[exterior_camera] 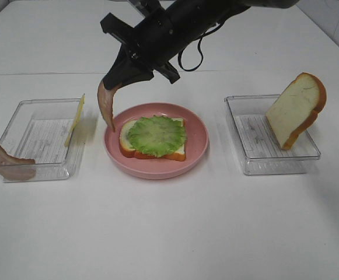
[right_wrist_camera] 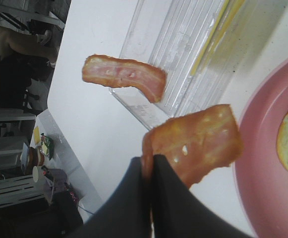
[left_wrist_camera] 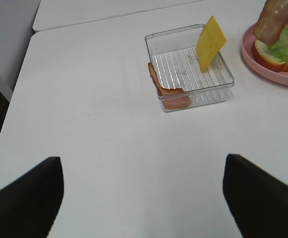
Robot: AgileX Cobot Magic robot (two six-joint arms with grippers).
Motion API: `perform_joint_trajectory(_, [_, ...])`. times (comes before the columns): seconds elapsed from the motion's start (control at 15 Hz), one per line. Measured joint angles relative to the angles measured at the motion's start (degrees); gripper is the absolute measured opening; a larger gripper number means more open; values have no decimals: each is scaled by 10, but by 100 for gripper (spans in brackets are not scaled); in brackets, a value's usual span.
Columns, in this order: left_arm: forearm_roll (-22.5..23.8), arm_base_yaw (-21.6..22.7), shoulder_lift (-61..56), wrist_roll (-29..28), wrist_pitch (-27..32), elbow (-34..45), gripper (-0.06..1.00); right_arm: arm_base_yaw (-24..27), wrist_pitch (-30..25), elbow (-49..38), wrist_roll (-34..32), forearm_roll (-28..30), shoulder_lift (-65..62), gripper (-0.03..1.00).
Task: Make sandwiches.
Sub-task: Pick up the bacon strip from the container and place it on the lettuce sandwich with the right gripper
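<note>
While the right gripper [exterior_camera: 109, 80] pinches bacon [exterior_camera: 106, 105] at the pink plate's [exterior_camera: 157, 172] edge, the left gripper [left_wrist_camera: 143, 196] is open; it should go on the lettuce [exterior_camera: 156, 135] next.

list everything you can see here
plate: one, pink, centre
left tray: one, clear, plate's left
right tray: one, clear, plate's right
plate bread: one, white, on plate
lettuce: one, green, on plate bread
held bacon: one, reddish-brown, above plate's left rim
loose bacon: one, reddish-brown, over left tray's corner
cheese: one, yellow, leaning in left tray
tray bread: one, white, leaning in right tray
table: one, white
right fingers: two, black, shut on held bacon
left fingers: two, black, open
</note>
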State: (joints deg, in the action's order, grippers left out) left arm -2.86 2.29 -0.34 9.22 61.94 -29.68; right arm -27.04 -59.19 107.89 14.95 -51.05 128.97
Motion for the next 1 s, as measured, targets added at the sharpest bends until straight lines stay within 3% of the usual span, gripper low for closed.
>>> perform_joint_trajectory(0.4, [0,0,0,0,0,0,80,0,28,-3,-1,30,39,2])
perform_joint_trajectory(0.73, [0,0,0,0,0,0,80,24,41,-3,-57,154,40,2])
perform_joint_trajectory(1.0, [0,0,0,0,0,0,80,37,41,-3,-77,198,40,2])
